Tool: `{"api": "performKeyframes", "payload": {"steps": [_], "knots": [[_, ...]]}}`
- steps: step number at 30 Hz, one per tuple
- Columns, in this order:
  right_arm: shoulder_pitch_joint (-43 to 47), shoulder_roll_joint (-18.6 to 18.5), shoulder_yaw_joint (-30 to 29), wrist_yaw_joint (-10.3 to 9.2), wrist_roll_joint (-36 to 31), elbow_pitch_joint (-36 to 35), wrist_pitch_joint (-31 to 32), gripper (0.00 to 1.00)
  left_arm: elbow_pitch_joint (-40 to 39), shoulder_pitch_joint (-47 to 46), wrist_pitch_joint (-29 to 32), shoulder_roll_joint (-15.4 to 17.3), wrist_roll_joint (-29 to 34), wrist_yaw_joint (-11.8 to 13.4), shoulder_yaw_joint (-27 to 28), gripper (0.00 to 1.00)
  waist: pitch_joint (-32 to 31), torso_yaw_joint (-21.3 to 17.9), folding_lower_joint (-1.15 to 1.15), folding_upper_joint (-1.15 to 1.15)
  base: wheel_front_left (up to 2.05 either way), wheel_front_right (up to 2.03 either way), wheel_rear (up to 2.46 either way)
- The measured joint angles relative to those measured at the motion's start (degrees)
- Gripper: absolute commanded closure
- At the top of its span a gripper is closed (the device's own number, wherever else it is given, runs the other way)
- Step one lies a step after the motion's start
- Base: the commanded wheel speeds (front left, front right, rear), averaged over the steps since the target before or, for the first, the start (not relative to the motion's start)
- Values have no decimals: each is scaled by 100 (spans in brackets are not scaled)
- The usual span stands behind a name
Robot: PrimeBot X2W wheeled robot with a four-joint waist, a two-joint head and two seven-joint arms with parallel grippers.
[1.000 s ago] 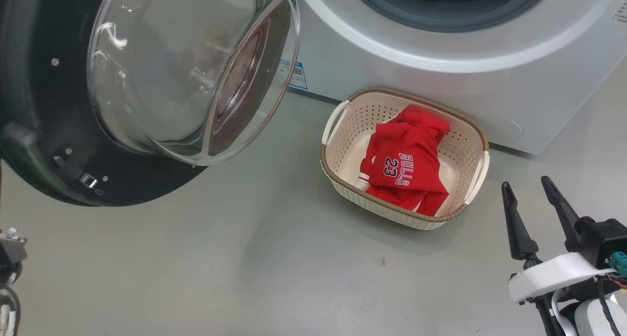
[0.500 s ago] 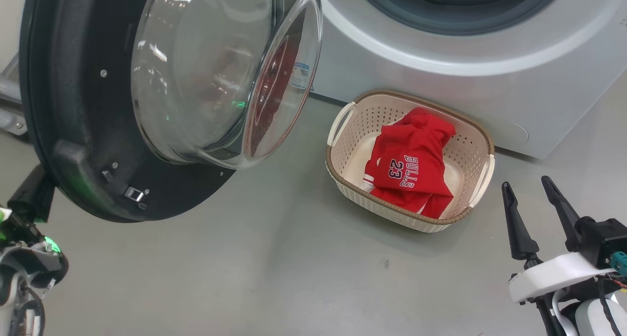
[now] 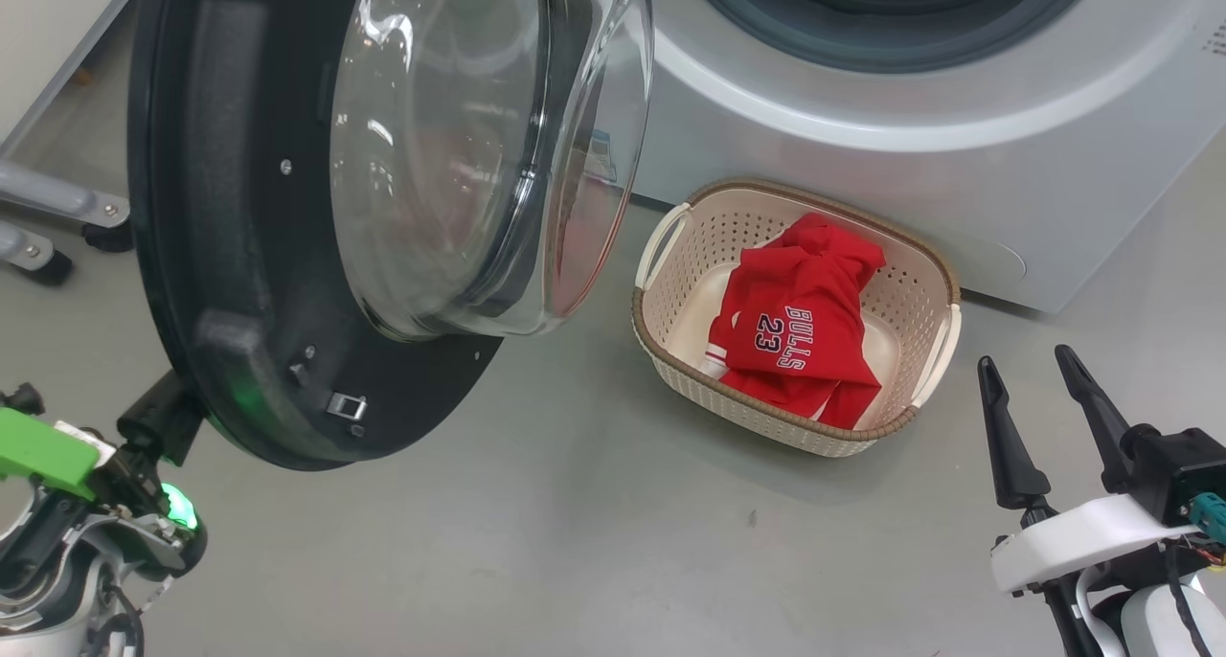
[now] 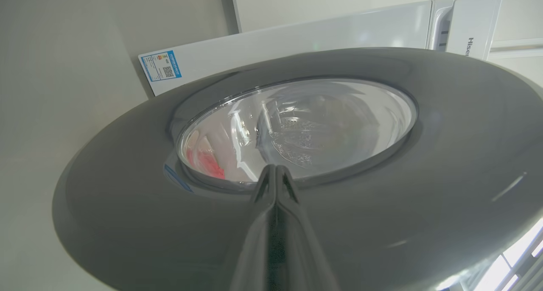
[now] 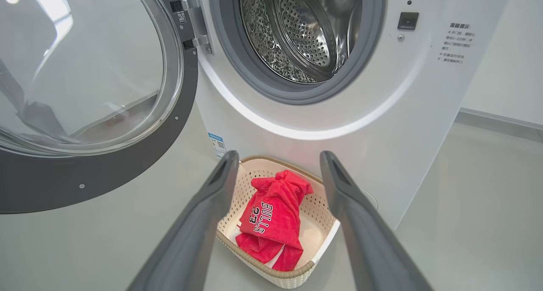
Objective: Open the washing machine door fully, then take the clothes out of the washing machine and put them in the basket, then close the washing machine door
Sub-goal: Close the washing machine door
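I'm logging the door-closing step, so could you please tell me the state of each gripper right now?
Left gripper: shut, holding nothing, tips at the washing machine door.
Right gripper: open, empty.

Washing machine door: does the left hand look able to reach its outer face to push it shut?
Probably yes. The left hand, fingers pressed together, points straight at the glossy outer ring of the washing machine door, with nothing between them; contact itself is unclear.

The smooth grey floor carries the white washing machine, with the cream basket just before its front. A grey frame's black castor stands at left.
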Motion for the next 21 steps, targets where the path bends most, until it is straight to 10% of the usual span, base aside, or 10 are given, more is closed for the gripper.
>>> {"api": "performKeyframes", "payload": {"steps": [21], "knots": [[-126, 78, 132, 1, 0, 19, -27, 0, -1203, 400, 825, -349, 58, -27, -330, 100, 108, -325, 0, 0, 0, 0, 0]]}}
